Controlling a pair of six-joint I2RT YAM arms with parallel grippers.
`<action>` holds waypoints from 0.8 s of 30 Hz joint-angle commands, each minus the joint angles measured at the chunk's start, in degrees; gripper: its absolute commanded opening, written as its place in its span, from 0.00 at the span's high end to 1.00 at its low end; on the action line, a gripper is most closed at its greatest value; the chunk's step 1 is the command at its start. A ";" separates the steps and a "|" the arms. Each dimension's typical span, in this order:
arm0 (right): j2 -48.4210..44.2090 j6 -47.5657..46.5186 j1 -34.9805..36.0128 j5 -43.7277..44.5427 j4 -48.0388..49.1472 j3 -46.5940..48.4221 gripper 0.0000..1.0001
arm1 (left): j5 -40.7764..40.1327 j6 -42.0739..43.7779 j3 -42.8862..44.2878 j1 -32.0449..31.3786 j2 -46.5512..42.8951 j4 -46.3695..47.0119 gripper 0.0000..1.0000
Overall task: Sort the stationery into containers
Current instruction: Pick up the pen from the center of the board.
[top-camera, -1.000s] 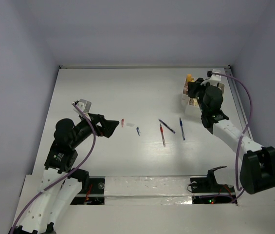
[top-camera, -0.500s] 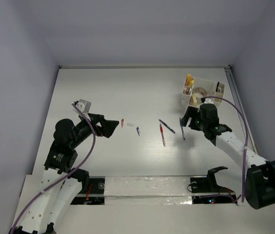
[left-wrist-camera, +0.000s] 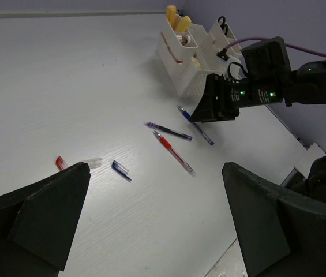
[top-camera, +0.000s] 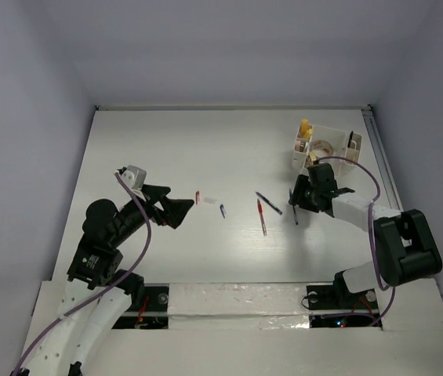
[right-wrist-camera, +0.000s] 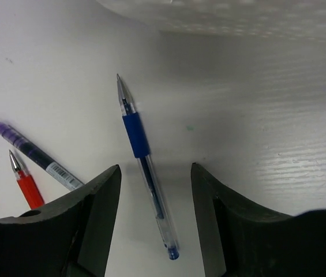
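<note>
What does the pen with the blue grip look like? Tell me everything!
The blue pen is thin, with a clear plastic-looking barrel, a blue grip near its silvery tip and a small blue end. It lies flat on the white table, between the open fingers of the right end effector, which do not appear to touch it.

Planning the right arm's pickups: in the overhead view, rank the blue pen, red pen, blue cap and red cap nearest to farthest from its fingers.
1. Blue pen: between the right fingers.
2. Red pen: just to its left.
3. Blue cap: farther left, mid-table.
4. Red cap: farthest left.
</note>
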 commanded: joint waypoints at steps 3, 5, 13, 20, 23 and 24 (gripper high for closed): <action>3.19 2.64 0.22 2.94 -1.54 1.59 0.45 | -2.29 0.44 0.31 -2.44 -2.61 1.56 0.01; 4.59 3.00 0.22 3.30 -3.39 2.47 0.47 | -3.44 0.27 0.31 -3.41 -3.23 1.20 0.01; 8.11 6.16 4.43 10.23 -11.90 5.81 0.64 | -5.89 -0.08 0.40 -7.62 -6.13 0.42 0.01; 10.92 8.97 8.65 15.33 -17.71 8.80 0.64 | -7.31 -0.26 0.49 -10.35 -7.80 -0.03 0.01; 13.47 9.76 9.36 16.65 -20.18 10.82 0.68 | -7.83 -0.35 0.57 -10.36 -7.98 -0.20 0.01; 14.00 10.11 10.05 17.01 -20.62 11.17 0.79 | -8.27 -0.35 0.58 -10.36 -8.15 -0.29 0.01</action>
